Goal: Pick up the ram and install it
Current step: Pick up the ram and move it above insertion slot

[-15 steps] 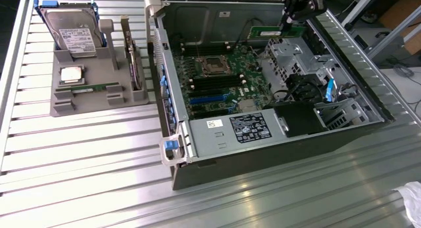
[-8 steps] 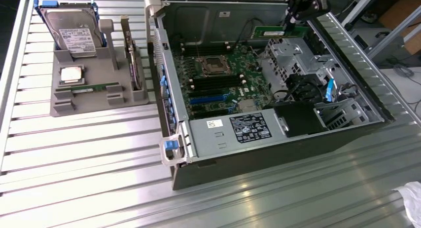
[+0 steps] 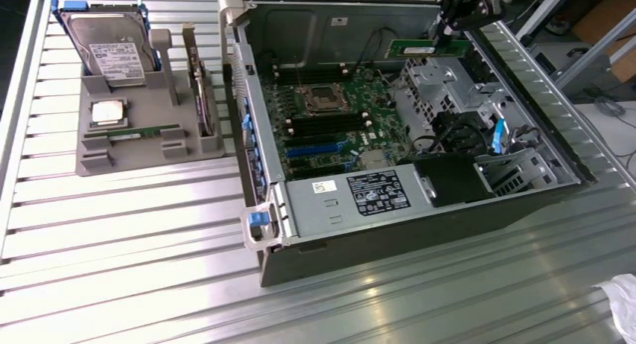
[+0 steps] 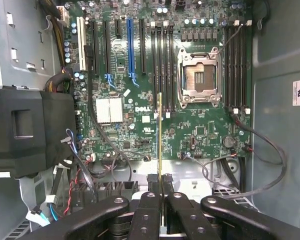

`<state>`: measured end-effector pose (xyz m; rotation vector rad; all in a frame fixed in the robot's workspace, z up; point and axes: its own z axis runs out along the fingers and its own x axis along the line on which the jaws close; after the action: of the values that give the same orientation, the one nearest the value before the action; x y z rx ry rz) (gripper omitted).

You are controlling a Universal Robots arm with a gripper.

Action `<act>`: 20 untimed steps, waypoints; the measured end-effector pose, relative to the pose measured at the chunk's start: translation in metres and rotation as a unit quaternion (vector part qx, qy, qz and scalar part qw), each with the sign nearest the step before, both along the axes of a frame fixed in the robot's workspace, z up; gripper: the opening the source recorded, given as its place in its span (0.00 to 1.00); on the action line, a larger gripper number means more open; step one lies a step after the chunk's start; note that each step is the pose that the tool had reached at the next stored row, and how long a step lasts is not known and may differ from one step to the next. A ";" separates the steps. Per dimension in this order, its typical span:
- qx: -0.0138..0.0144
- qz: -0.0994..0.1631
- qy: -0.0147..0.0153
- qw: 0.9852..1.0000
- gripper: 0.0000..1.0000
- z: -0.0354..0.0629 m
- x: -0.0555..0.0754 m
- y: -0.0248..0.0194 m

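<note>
My jaws are closed nearly all the way, pinching the ram (image 3: 428, 48) by its top edge. In the exterior view the green stick hangs level beneath them, lengthwise, over the far right corner of the open computer case (image 3: 571, 165), clear of everything below. In the wrist view I see the ram (image 4: 161, 130) edge-on, a thin yellowish line running out from between my two black fingertips (image 4: 149, 202) across the motherboard (image 4: 140, 125). Its far end lies over the lower end of a bank of black memory slots (image 4: 162, 60) beside the empty processor socket; a second bank (image 4: 237, 65) sits on the socket's other side. The stick is not seated in any slot. On the bench (image 3: 119, 232), at the exterior view's left, a grey holder (image 3: 119, 161) carries a hard drive (image 3: 115, 50), a square processor chip (image 3: 106, 113) and another green stick (image 3: 129, 134).
</note>
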<state>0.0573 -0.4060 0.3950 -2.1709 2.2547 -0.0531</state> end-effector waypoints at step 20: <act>0.000 0.000 0.000 1.000 0.12 0.0000 0.015 0.0000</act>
<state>0.0723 -0.4060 0.3950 -2.1711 2.2549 -0.0536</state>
